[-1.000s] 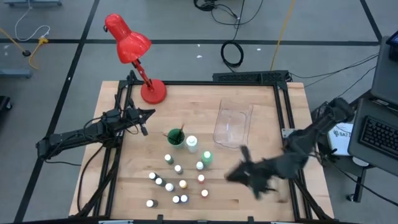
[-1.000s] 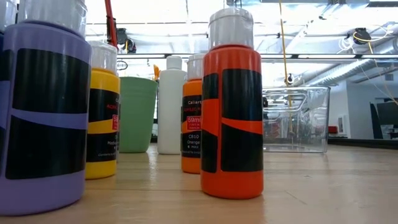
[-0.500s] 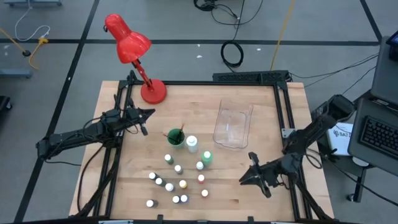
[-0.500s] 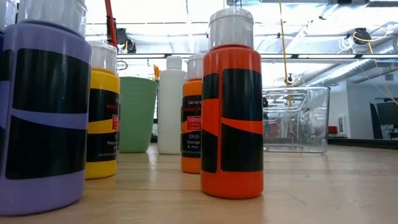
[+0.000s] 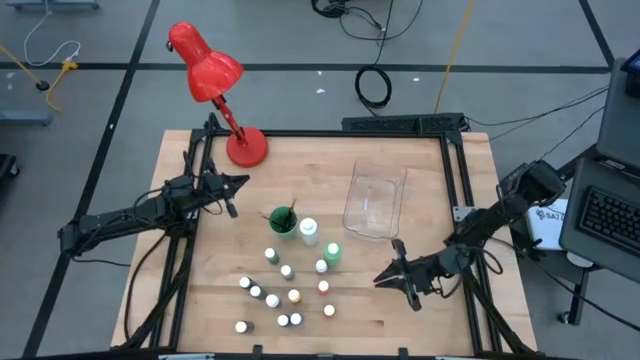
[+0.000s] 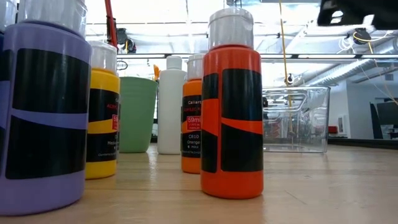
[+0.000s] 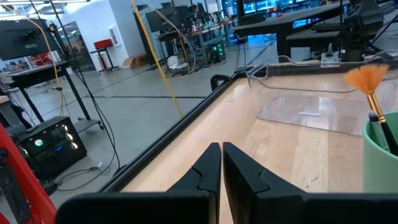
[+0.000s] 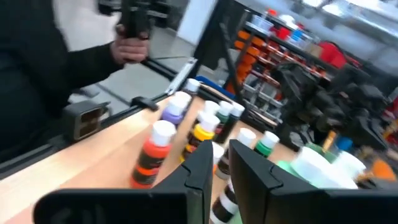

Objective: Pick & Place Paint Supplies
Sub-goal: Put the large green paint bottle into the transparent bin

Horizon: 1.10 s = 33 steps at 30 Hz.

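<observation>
Reading "Orange" on one paint bottle; both pincers, left and right, clenched empty.

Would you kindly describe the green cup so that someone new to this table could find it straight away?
Start at the red desk lamp in the table's far left corner and come toward the middle of the wooden table. The green cup stands there, just behind the cluster of small paint bottles and beside a taller white bottle. It is open-topped, with paintbrushes standing in it.
</observation>
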Available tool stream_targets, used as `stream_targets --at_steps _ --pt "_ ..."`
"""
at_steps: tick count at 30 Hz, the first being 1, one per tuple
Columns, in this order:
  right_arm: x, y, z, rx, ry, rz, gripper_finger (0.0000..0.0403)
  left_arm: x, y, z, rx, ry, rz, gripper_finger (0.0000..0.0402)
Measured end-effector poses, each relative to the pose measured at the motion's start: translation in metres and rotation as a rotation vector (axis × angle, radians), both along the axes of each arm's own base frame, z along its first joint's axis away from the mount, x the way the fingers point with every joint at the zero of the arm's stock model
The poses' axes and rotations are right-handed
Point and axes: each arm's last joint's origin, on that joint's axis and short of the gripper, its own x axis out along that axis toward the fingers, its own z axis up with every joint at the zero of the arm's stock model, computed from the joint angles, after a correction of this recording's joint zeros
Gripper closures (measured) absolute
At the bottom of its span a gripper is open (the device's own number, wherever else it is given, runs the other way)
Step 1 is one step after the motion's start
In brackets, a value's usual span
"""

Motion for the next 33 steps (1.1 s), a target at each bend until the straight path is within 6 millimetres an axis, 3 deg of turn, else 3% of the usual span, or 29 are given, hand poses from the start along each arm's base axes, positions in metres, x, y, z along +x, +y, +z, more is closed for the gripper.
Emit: stream_targets --at_steps 6,14,18,22,33 --pt "0.017 -0.015 0.006 0.106 0.002 -0.115 0.0328 0.0 0.0 0.0 -0.004 -0.002 0.0 0.038" --pt "0.066 -0.011 0.032 0.053 -0.034 -0.172 0.0204 0.0 0.0 0.0 -0.013 -0.007 0.001 0.038" --pt "0.092 -0.017 0.042 0.096 -0.01 -0.258 0.0163 0.0 0.0 0.0 -0.002 -0.001 0.0 0.038" --pt "0.106 -0.025 0.036 0.156 0.051 -0.303 0.015 0.0 0.0 0.0 0.0 0.001 0.0 0.038" --pt "0.113 -0.03 0.022 0.205 0.147 -0.222 0.0155 0.0 0.0 0.0 0.0 0.002 0.0 0.038"
